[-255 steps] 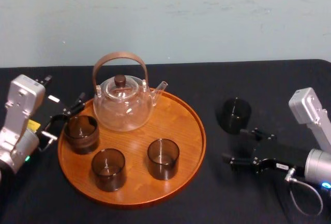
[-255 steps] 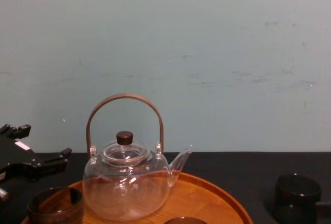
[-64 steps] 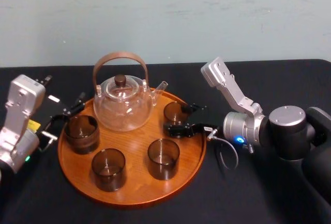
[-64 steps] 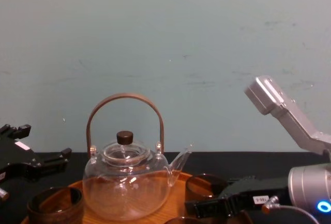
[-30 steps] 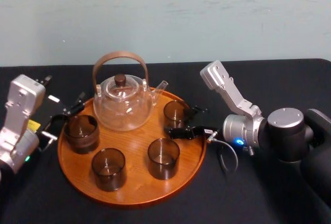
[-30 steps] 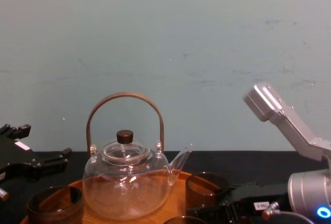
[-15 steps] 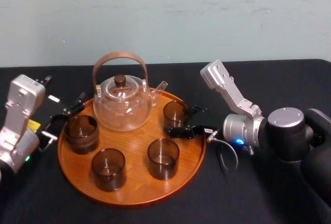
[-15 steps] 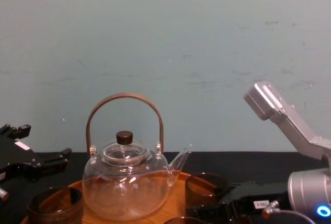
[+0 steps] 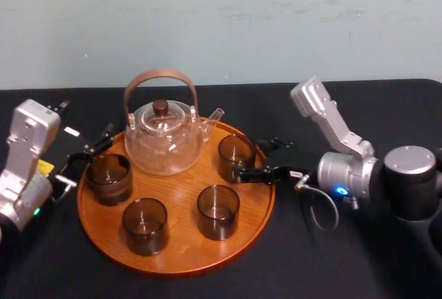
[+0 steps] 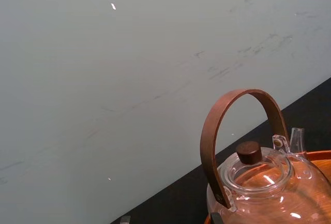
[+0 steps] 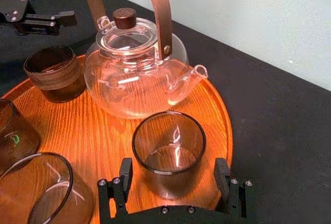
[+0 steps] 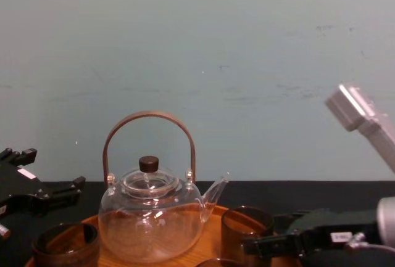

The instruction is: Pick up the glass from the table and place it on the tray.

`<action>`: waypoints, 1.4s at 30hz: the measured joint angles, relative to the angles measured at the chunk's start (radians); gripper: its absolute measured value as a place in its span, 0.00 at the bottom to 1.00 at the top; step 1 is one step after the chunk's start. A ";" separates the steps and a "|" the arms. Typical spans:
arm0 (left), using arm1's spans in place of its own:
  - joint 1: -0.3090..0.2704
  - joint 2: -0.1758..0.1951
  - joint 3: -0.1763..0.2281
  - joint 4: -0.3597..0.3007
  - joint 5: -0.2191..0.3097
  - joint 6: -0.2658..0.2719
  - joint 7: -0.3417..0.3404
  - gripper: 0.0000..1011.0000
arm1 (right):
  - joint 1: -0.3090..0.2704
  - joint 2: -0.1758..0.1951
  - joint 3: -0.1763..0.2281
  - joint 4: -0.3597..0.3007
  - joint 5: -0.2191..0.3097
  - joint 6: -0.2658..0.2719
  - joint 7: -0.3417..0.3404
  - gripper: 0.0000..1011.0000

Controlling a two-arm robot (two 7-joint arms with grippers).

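Note:
The glass (image 9: 236,152) is a dark smoked tumbler standing upright on the round orange-brown tray (image 9: 181,261), near its right rim and beside the teapot's spout. In the right wrist view the glass (image 11: 169,151) stands between my fingers (image 11: 125,171), which are spread wide with a gap on each side of it. My right gripper (image 9: 252,157) is open at the tray's right edge. In the chest view the gripper (image 12: 266,242) sits low, just right of the glass (image 12: 245,224). My left gripper (image 9: 86,157) rests open beside the tray's left rim.
A clear glass teapot (image 9: 164,140) with a brown arched handle stands at the back of the tray. The tray also holds two other smoked glasses (image 9: 218,210) (image 9: 145,224) and a wood-banded cup (image 9: 108,178). Black cloth covers the table (image 9: 311,271).
My right arm has drawn back to the right, so the fingers now reach less far around the glass. The glass stays put on the tray. The left arm has not moved.

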 joint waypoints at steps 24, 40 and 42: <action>0.000 0.000 0.000 0.000 0.000 0.000 0.000 0.99 | -0.162 0.157 0.128 -0.218 0.094 0.028 -0.088 0.99; 0.000 0.000 0.000 0.000 0.000 0.000 0.000 0.99 | -0.287 0.127 0.263 -0.249 0.122 -0.102 -0.240 0.99; 0.000 0.000 0.000 0.000 0.000 0.000 0.000 0.99 | -0.304 0.114 0.276 -0.248 0.116 -0.132 -0.254 0.99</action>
